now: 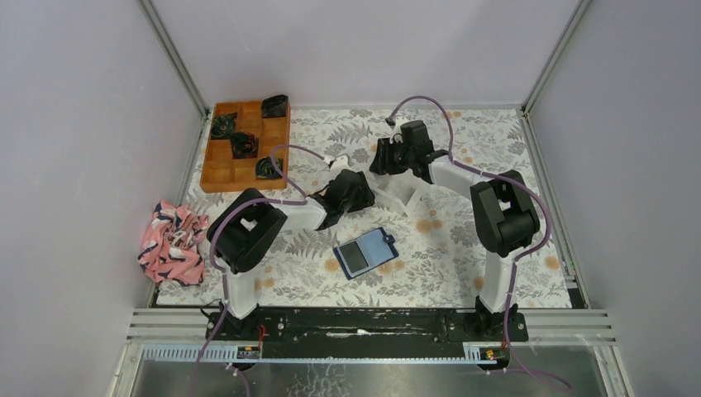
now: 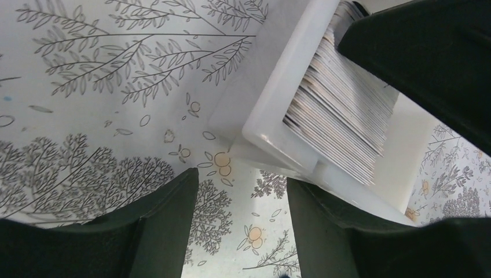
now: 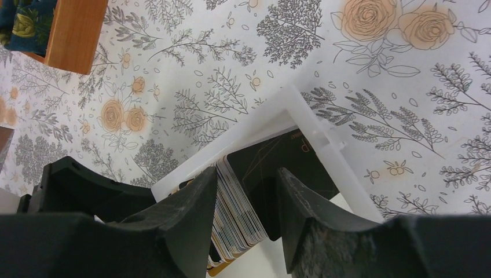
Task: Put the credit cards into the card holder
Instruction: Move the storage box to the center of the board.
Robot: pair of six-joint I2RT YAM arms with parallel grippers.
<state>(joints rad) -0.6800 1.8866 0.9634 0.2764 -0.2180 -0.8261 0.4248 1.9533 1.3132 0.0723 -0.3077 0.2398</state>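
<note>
The card holder [image 1: 365, 253] is laid open on the near middle of the table [image 1: 463, 273], apart from both arms, and bare cloth is seen around all its edges. The credit cards [image 2: 341, 127] are packed on edge in a white box [image 2: 272, 87] farther back. In the top view this box is only partly hidden under the two wrists. The left gripper [image 2: 243, 185] is held with its fingers apart just before a corner of the box; whether one finger touches the wall cannot be told. The right gripper [image 3: 248, 176] is lowered with its fingers apart on either side of the stack, and a dark card [image 3: 278, 162] is seen in the gap. The far-left corner is taken by an orange tray [image 1: 223, 165], and a pink cloth [image 1: 172, 241] is left at the left edge. The fingers' roots are cut off in both wrist views.
</note>
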